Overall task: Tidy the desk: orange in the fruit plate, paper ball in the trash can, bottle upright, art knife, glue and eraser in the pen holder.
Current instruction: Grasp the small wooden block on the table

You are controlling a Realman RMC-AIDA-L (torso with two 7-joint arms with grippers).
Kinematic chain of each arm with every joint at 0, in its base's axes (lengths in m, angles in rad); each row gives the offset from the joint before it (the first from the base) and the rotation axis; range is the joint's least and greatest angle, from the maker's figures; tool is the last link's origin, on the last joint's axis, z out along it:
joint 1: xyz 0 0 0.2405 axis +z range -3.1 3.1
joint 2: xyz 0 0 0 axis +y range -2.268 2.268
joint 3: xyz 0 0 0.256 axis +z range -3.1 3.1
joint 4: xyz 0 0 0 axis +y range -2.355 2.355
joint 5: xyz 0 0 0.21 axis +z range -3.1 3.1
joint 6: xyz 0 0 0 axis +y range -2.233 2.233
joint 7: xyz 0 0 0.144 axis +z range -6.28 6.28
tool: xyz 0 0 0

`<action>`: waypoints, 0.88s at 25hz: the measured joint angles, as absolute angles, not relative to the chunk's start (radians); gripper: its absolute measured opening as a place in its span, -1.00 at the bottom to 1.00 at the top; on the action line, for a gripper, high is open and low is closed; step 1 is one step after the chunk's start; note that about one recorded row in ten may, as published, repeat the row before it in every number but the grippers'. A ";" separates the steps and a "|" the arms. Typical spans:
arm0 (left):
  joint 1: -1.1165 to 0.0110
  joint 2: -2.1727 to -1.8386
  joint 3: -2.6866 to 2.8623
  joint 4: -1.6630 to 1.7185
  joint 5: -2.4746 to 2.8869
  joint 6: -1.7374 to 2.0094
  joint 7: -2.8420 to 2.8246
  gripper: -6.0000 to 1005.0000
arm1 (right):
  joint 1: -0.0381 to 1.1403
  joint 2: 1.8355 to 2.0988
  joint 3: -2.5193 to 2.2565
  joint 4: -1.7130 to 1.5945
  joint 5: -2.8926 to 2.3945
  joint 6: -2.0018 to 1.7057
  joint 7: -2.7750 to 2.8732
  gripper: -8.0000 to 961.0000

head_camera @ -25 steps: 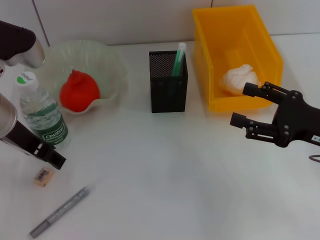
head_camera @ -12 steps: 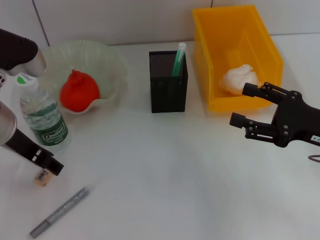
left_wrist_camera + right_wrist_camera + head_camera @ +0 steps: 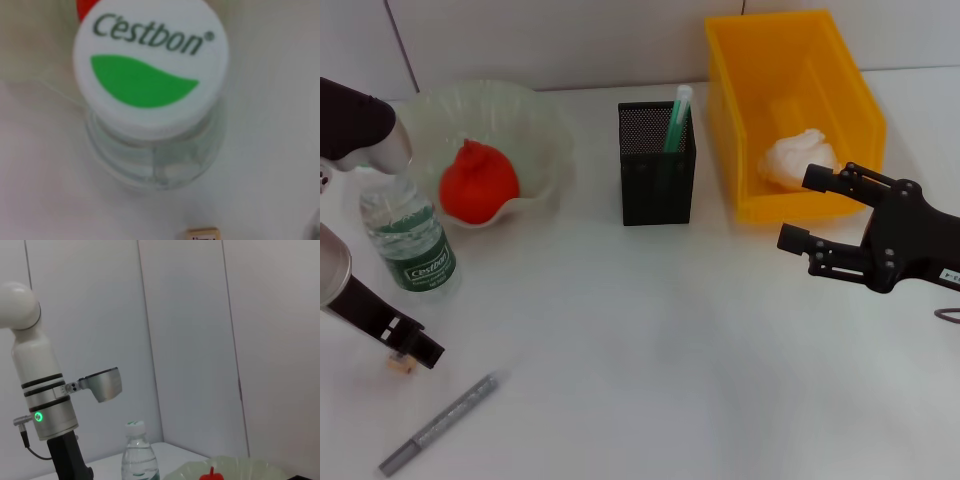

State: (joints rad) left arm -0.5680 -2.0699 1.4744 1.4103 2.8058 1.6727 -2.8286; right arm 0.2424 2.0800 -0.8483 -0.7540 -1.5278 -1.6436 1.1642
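Left gripper (image 3: 415, 350) low at frame's left edge, over eraser (image 3: 398, 362), apparently lining up grab; finger spread unclear. Right gripper (image 3: 815, 210) idle mid-right, fingers wide, by trash can.

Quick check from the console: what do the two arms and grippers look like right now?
The right gripper is matte black, with skeletal linkage fingers and a small white label near its wrist. The left arm is white with black bands, a green indicator light and a silver bracket; its black gripper bears small white markings.
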 joint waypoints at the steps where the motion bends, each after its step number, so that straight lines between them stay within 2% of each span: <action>1: -0.567 -2.070 1.477 1.410 2.806 1.672 -2.829 0.57 | 0.242 2.080 -0.848 -0.754 -1.528 -1.644 1.164 0.74; 22: -0.592 -2.069 1.506 1.336 2.813 1.625 -2.826 0.56 | 0.240 2.082 -0.852 -0.748 -1.528 -1.646 1.164 0.74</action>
